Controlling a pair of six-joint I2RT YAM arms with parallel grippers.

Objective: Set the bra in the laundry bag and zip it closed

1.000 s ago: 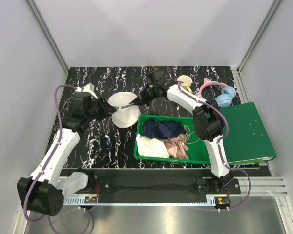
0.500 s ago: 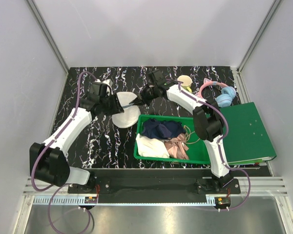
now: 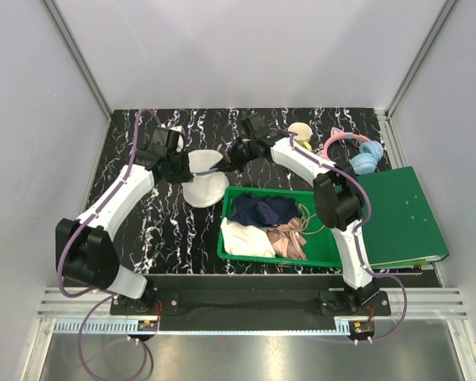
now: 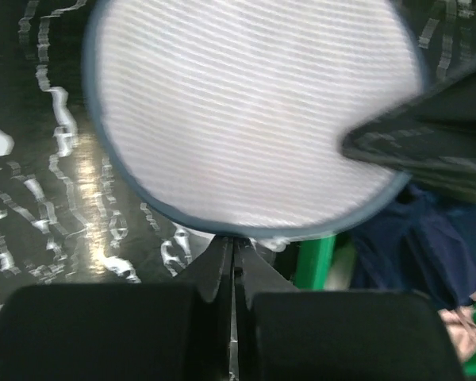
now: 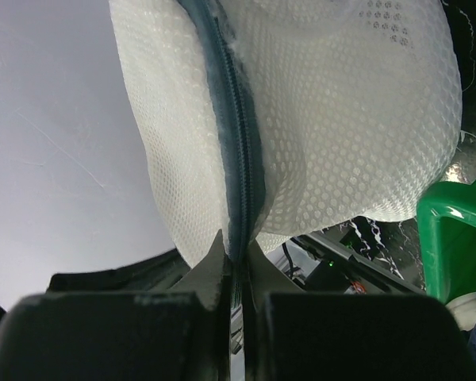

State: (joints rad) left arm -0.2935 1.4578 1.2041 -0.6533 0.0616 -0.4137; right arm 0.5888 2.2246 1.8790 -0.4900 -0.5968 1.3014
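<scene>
1. Top view. The laundry bag (image 3: 206, 193) is spread as two round mesh halves, one beyond the other. Its long axis runs far-to-near, crossways to the line between the grippers.
2. The far half sits between the left gripper (image 3: 182, 167) and the right gripper (image 3: 225, 162). The near half lies just nearward of both.
3. The green bin (image 3: 270, 190) is nearward of the right gripper and just beside the near half. It holds a navy garment (image 3: 258, 210), a cream cloth (image 3: 244, 238) and a pink-beige satin garment (image 3: 289, 242).
4. Left wrist view. The jaws are pinched narrow on the rim of one mesh half. The disc spreads ahead of the fingertips, face-on and blurred. The dark right gripper overlaps its right edge.
5. Right wrist view. The jaws are pinched narrow on the bag's rim. The zipper (image 5: 242, 143) runs straight away from the fingertips, edge-on, between two domed mesh halves. The bin's wall is to the right of the fingers.
</scene>
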